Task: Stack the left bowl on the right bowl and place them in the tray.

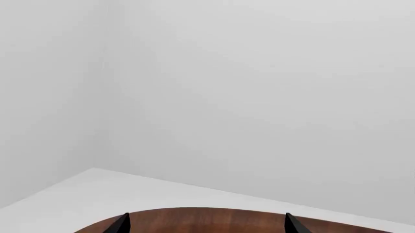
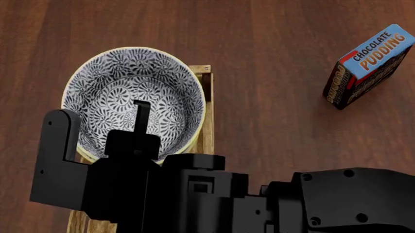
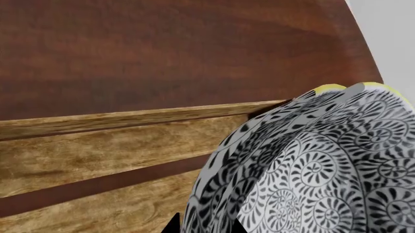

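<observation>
- The bowl (image 2: 133,99) is held above the tray (image 2: 206,121), seen from the head view. It has a black and white swirl pattern inside and a yellow rim.
- I can see only one bowl from above. The right wrist view shows two patterned walls (image 3: 304,165) close together near the yellow rim, so it may be two bowls, one inside the other. I cannot tell for sure.
- The tray is pale wood with slats (image 3: 84,160). It rests on the dark brown bench (image 2: 272,58).
- The bowl covers most of the tray's far end. It hangs out over the tray's left side.
- The right end effector (image 2: 141,121) is at the near rim of the bowl. One black finger (image 2: 141,116) sticks up inside the bowl. In the right wrist view, two dark tips sit right by the bowl's wall. It grips the rim.
- The left end effector (image 1: 207,224) is spread wide, with nothing between its two dark tips. It points out past the edge of the bench toward a white wall (image 1: 259,97).
- A blue and red chocolate pudding box (image 2: 368,65) lies on the bench, well apart from the tray, off to the right.
</observation>
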Controlling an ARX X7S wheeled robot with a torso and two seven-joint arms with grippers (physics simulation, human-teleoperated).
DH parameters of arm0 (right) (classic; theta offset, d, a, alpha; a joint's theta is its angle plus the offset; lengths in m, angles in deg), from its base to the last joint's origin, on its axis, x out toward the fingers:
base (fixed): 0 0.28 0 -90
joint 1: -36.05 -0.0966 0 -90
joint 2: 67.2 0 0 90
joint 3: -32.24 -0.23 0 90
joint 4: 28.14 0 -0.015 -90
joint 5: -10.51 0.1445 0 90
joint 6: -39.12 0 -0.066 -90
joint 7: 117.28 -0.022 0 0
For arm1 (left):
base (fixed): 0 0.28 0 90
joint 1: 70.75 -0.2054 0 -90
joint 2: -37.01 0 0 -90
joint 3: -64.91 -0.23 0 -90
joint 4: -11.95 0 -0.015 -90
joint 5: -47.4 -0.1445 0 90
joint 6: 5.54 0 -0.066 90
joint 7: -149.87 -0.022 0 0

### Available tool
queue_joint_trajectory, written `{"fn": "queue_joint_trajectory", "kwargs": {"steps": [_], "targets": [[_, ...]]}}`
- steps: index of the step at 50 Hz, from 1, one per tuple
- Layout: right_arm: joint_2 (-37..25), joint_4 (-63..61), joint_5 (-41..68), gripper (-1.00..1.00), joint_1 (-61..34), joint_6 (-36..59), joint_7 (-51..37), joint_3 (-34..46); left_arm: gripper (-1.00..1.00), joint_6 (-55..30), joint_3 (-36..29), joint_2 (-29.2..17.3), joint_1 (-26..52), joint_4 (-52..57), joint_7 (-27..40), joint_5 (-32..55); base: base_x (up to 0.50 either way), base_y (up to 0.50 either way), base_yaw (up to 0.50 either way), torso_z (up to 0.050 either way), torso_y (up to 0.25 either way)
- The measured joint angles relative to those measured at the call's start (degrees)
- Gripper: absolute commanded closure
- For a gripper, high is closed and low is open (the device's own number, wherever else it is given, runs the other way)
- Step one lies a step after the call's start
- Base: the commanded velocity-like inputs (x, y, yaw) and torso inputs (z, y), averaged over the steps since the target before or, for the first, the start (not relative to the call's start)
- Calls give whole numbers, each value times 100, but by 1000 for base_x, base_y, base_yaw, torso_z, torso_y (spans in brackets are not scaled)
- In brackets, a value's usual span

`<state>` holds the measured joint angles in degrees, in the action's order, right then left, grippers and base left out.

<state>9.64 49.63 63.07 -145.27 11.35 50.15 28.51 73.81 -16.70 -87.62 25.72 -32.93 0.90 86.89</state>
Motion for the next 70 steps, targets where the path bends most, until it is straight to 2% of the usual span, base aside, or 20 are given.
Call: {"fn": "queue_joint_trajectory", "kwargs": {"steps": [70], "targets": [[482,1598,-571,100,380,-825,919,517,-100,75,-27,-46,-14,-16,27,43,0,0,0,0,1]]}}
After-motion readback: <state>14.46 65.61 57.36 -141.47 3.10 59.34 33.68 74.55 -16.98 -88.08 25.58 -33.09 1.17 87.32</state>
